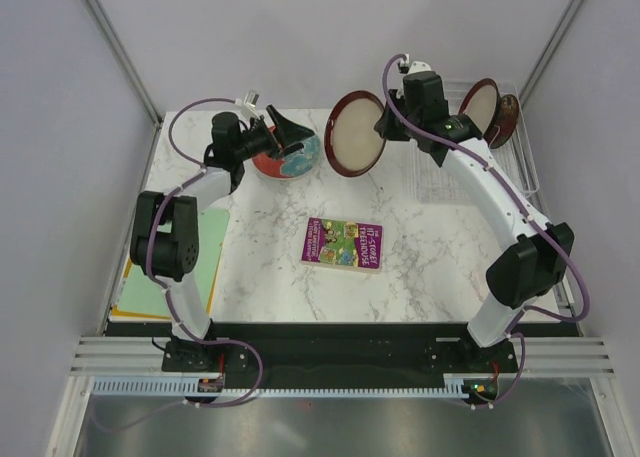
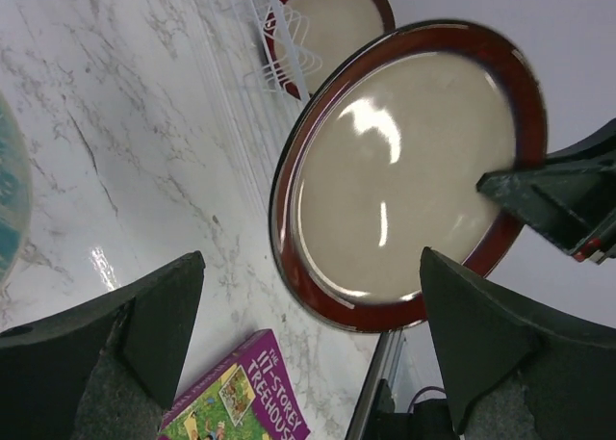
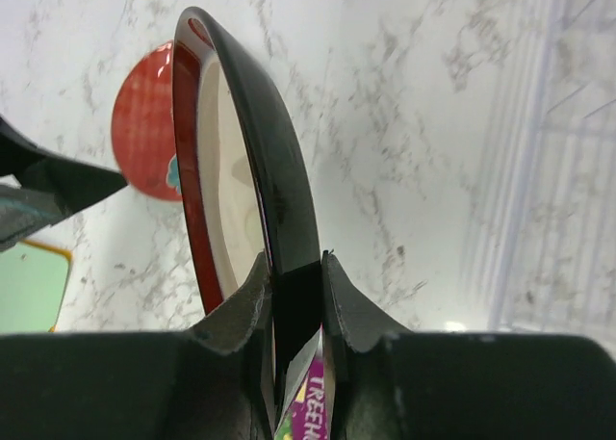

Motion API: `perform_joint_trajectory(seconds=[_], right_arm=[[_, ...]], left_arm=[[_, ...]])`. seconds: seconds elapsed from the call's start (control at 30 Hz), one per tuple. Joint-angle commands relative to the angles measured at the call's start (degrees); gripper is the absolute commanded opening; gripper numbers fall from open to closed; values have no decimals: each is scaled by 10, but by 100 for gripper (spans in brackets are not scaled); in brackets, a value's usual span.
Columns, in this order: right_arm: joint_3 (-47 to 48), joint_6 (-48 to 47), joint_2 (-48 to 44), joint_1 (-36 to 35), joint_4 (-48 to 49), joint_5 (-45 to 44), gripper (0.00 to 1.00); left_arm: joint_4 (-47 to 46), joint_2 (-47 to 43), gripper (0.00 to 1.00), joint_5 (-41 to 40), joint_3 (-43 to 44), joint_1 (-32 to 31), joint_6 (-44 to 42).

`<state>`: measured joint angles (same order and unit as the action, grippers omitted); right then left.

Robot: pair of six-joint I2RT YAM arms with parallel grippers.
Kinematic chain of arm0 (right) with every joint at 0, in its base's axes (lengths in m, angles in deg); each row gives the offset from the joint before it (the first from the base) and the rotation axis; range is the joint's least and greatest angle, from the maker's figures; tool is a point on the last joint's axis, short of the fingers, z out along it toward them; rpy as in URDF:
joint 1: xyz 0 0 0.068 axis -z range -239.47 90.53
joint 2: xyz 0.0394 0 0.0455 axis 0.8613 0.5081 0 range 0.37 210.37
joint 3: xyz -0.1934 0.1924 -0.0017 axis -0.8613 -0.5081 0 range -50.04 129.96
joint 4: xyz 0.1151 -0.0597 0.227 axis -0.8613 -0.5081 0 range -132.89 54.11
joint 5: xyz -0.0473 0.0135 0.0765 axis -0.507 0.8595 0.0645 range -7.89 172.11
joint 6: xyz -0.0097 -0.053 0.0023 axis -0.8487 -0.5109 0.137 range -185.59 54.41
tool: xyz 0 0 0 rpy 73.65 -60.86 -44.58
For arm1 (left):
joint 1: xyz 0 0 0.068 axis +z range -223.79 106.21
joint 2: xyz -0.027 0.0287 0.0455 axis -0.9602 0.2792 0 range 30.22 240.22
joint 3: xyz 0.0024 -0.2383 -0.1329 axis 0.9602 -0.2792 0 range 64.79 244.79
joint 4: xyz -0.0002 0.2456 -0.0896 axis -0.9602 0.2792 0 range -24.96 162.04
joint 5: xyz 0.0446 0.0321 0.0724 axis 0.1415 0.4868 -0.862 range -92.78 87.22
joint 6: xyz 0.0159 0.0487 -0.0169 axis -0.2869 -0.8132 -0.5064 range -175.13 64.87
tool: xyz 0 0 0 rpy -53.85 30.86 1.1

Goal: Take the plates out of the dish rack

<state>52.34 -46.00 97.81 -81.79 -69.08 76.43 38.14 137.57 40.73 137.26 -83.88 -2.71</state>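
My right gripper (image 1: 385, 127) is shut on the rim of a dark brown plate with a cream centre (image 1: 357, 132) and holds it on edge above the table, left of the dish rack (image 1: 500, 162). The plate also shows in the left wrist view (image 2: 414, 170) and, edge-on, in the right wrist view (image 3: 274, 170) between my right gripper's (image 3: 294, 276) fingers. A second cream-centred plate (image 1: 480, 105) and a dark brown plate (image 1: 507, 112) stand in the rack. The coral-red and teal dish (image 1: 290, 159) lies on the table under my left gripper (image 1: 288, 135), which is open and empty (image 2: 310, 267).
A purple book (image 1: 343, 243) lies mid-table and shows in the left wrist view (image 2: 241, 397). A green mat (image 1: 165, 277) lies at the left edge. The rack's ribs (image 2: 279, 45) are at the back right. Grey walls close the back and sides.
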Motion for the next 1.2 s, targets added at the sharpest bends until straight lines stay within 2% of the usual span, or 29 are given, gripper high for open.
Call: perform_joint_trajectory(seconds=[0.0,0.4,0.6,0.73,0.77,0.8,0.83,0.9,0.93,0.97,1.0,1.03,1.07,1.13,1.17], right_arm=[[-17,88,-63,-4,139,97,0],[-61,141,-83,-10,192,150,0],[-103,178,-87,-12,233,185,0],[-114,192,-84,-12,247,203,0],[-114,196,-82,-12,249,211,0],[-116,197,-81,-13,252,211,0],[-118,198,-81,-14,253,211,0],[-119,197,-82,-14,253,205,0],[-119,196,-83,-14,254,202,0],[-119,194,-84,-14,253,199,0],[-117,190,-85,-13,248,196,0],[-116,187,-86,-13,247,195,0],[-116,186,-87,-13,246,193,8],[-114,173,-88,-13,239,187,33],[-112,168,-88,-13,233,179,64]], left_arm=[[-148,22,100,33,-22,-1,99],[-205,43,100,25,-58,-3,123],[-285,69,100,31,-47,-11,173],[-344,83,77,35,-44,-13,200],[-367,89,67,40,-44,-13,225],[-413,101,62,43,-41,-13,240],[-426,106,51,45,-42,-12,265],[-443,113,38,46,-43,-12,278],[-443,115,19,46,-49,-12,282],[-441,113,9,42,-53,-12,281],[-436,111,2,41,-57,-11,278],[-424,110,2,41,-62,-11,268],[-417,104,2,44,-63,-11,262],[-386,98,2,44,-63,-8,235],[-347,89,2,40,-63,-7,223]])
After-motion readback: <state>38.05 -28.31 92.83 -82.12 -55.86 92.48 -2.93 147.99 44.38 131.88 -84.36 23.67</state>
